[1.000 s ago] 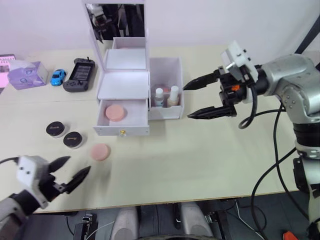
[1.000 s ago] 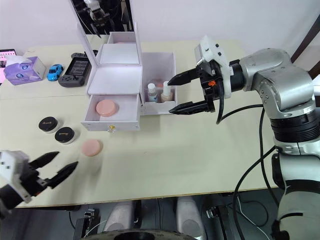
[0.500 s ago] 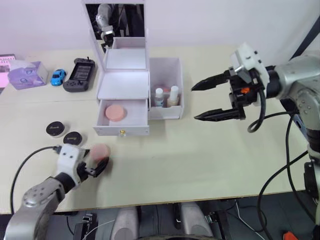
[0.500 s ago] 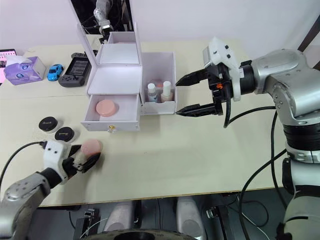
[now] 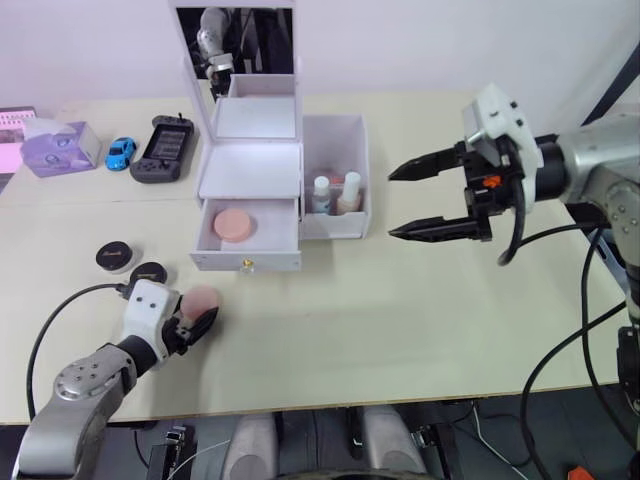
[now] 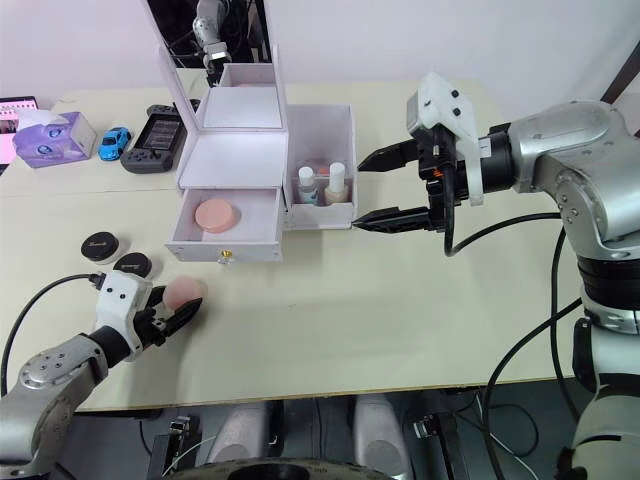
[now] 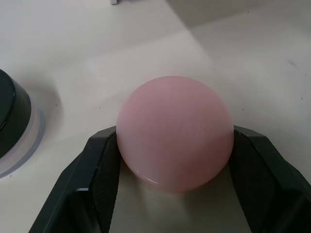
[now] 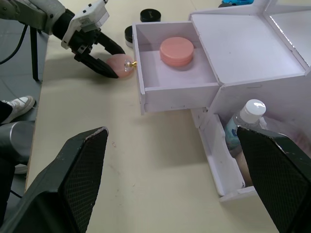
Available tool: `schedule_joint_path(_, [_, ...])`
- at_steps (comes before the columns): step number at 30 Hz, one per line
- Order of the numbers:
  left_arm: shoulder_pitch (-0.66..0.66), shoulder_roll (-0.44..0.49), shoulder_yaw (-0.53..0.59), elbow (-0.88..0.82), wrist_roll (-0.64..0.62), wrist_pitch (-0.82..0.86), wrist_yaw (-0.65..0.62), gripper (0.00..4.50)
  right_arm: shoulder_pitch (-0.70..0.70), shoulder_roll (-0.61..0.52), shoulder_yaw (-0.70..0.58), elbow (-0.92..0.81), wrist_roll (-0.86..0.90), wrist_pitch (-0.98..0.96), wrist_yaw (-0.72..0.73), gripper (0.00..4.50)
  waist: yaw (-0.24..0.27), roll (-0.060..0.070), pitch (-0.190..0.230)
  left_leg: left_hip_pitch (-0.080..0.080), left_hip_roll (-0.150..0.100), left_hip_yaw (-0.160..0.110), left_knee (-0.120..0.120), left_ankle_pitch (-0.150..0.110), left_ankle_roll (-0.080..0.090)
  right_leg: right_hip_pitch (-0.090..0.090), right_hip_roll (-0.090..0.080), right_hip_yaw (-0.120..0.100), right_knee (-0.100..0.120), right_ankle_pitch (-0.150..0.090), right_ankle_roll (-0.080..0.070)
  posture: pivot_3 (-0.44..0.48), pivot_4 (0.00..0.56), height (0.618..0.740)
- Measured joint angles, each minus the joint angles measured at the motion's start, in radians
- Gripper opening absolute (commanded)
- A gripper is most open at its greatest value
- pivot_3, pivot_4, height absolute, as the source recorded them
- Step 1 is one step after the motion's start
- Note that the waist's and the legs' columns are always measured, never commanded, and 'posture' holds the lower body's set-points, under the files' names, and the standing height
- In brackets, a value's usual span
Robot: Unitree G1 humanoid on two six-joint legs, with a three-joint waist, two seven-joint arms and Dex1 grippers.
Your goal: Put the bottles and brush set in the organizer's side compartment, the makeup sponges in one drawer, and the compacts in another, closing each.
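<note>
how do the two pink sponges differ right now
One sponge lies inside the open drawer of the organizer; the other sponge sits on the table in front of it. The drawer sponge has nothing touching it, while the table sponge sits between the fingers of the left gripper, which close against its sides. Both are flat, round and pale pink.

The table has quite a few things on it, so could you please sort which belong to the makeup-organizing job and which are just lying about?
Part of the job:
- organizer
- two bottles in its side compartment
- makeup sponge in the open drawer
- makeup sponge between the left gripper fingers
- two compacts

Just lying about:
- pale purple box
- blue toy car
- handheld game console
</note>
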Motion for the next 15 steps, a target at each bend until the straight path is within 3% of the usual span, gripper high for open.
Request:
schedule_joint_path(3, [-0.013,-0.082,0.102,0.026,-0.008,-0.059,0.070,2.67,0.000,-0.001,0.000,0.006,0.001,-0.001,0.001,4.50,0.000,-0.002,0.001,0.000,0.001,0.000,0.000,0.000,0.000,0.000,0.000,0.000,0.000,0.000,-0.001,0.000,0.150,0.740])
schedule_joint_path(9, [0.040,-0.138,0.188,-0.077,-0.112,-0.189,0.018,2.67,-0.001,0.009,0.000,0.018,0.007,-0.013,0.002,4.50,0.007,-0.002,0.000,-0.001,0.001,0.001,0.000,0.000,0.000,-0.001,0.000,-0.001,-0.001,0.001,-0.002,0.000,0.150,0.740])
schedule_joint_path(12, [-0.025,-0.126,0.211,-0.086,-0.159,-0.186,0.028,2.67,-0.003,0.024,0.002,0.026,0.006,-0.028,0.001,4.50,0.007,-0.003,0.000,-0.001,0.001,0.000,0.001,0.000,0.000,0.000,0.000,-0.001,-0.001,0.000,0.000,0.000,0.150,0.740])
schedule_joint_path(15, [-0.139,-0.052,0.237,-0.099,-0.210,-0.166,0.037,2.67,-0.010,0.037,0.009,0.037,0.005,-0.038,-0.001,4.50,0.004,-0.003,0.000,-0.001,0.001,0.000,0.002,0.000,0.000,0.000,0.001,-0.001,-0.001,0.000,0.000,0.000,0.150,0.740])
